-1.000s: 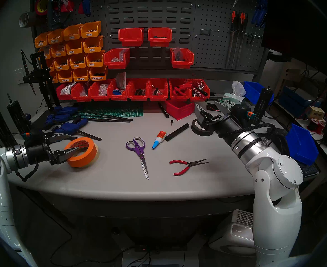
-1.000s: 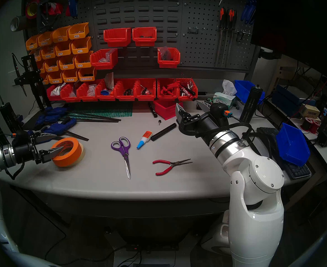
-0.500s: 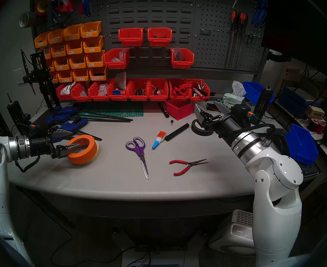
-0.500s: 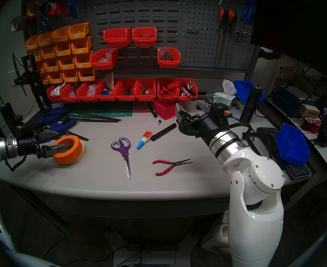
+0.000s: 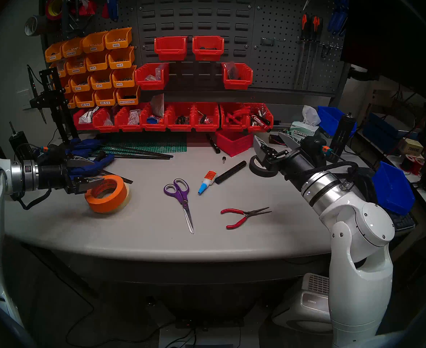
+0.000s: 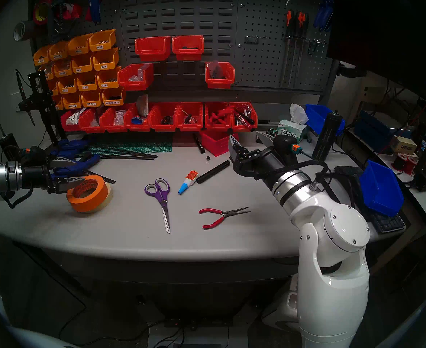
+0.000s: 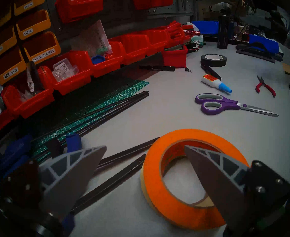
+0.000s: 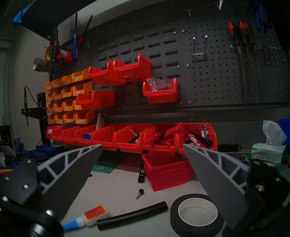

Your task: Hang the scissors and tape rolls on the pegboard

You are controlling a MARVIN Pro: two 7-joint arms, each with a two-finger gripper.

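- Presently, left gripper [image 7: 146, 149] stands wide open, one finger [image 7: 214, 180] above the wide bright orange tape roll [image 7: 183, 180], nothing clamped.
- Risk: roll slips off that finger; cream masking tape roll [image 5: 128, 198] beneath may drag along.

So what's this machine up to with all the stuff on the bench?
It is tidying tools onto the pegboard. The left gripper is open, one finger over the orange tape roll, which sits tilted on the cream tape roll. The scissors lie untouched on the table. The right gripper hangs open near a black tape roll.
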